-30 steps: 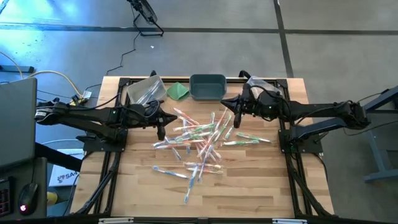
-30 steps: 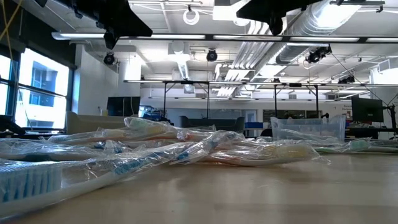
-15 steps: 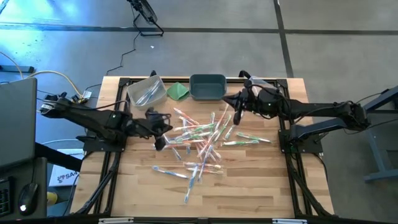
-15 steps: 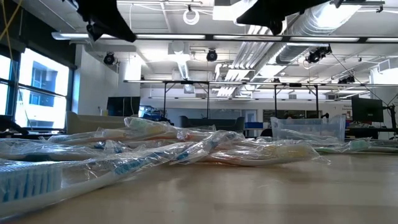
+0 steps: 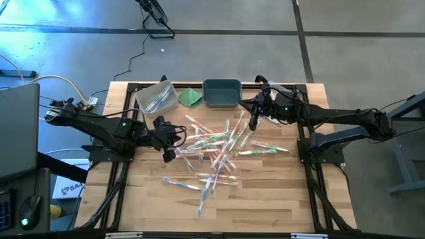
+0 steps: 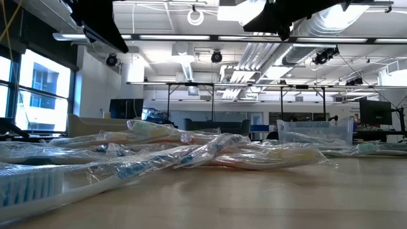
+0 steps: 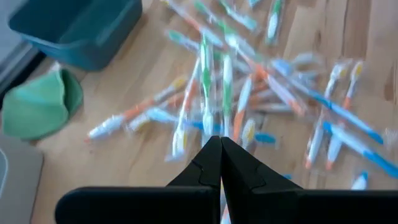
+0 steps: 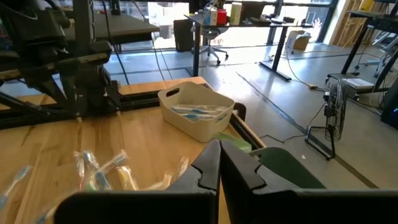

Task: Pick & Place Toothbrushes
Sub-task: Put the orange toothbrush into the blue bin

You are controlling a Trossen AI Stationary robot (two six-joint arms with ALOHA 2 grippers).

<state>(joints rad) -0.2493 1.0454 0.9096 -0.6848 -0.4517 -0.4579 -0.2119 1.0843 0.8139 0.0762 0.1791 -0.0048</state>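
Butcher-block table, frame centre — toothbrushes scattered mid-surface; grey concrete floor around. Left gripper and right gripper — both pinched closed, empty.

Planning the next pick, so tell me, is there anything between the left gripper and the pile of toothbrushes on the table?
Nothing visible. The left gripper, shut and empty, hangs at the left edge of the toothbrushes, and its wrist view looks down on them at a slant. The green cloth and bins lie behind the pile.
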